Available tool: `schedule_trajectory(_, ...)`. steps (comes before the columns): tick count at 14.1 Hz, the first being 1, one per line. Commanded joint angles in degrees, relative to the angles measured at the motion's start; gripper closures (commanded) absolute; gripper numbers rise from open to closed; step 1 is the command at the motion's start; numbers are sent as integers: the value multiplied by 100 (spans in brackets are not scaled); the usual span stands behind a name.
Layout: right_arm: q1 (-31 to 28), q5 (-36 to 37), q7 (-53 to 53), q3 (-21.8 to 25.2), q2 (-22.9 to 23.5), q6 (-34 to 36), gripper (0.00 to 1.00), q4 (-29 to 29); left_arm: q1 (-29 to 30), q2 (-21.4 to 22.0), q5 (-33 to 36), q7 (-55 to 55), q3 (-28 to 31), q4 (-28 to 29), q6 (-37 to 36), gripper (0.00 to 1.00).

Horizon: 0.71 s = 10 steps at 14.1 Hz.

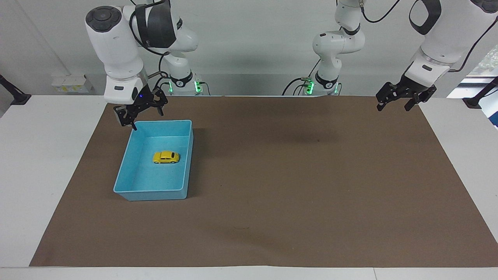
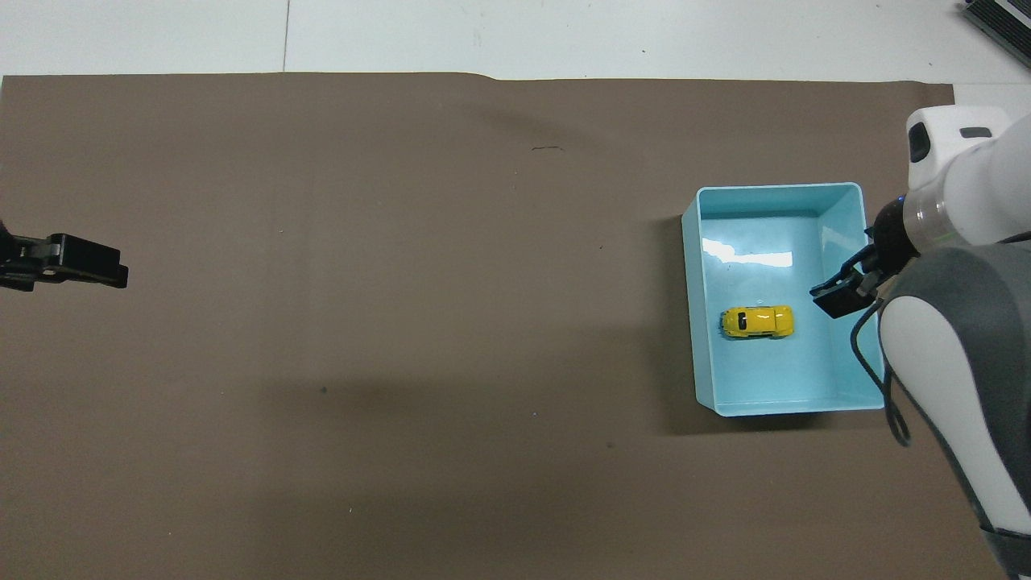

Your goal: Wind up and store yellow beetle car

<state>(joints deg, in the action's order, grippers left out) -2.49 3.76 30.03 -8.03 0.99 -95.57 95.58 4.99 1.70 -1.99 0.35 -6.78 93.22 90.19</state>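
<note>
The yellow beetle car (image 1: pixel 166 157) stands on its wheels on the floor of the blue tray (image 1: pixel 152 194), alone and touched by nothing. It also shows in the overhead view (image 2: pixel 757 321), near the middle of the tray (image 2: pixel 691 338). My right gripper (image 1: pixel 143 114) is open and empty, raised over the tray's corner nearest the robots; in the overhead view (image 2: pixel 844 292) it covers the tray's wall at the right arm's end. My left gripper (image 1: pixel 393 106) is open and empty and waits in the air over the mat's corner at the left arm's end (image 2: pixel 76 266).
A brown mat (image 1: pixel 291 175) covers most of the white table (image 1: pixel 46 163). The tray stands on it toward the right arm's end. A small white box lies at the table's back edge by the wall.
</note>
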Motion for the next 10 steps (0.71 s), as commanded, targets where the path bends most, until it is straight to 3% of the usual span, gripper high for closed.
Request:
schedule_trajectory(1,2,-243,-916,-50,-204,187,0,-31,90,137,-74,0,-34,108,-36,0)
schedule_trajectory(3,11,-551,-1375,-59,-240,188,0,-31,81,137,-74,0,-34,108,-36,0)
schedule_trajectory(10,152,-596,-2281,-32,-258,240,0,-224,81,137,-74,9,-34,108,-36,0)
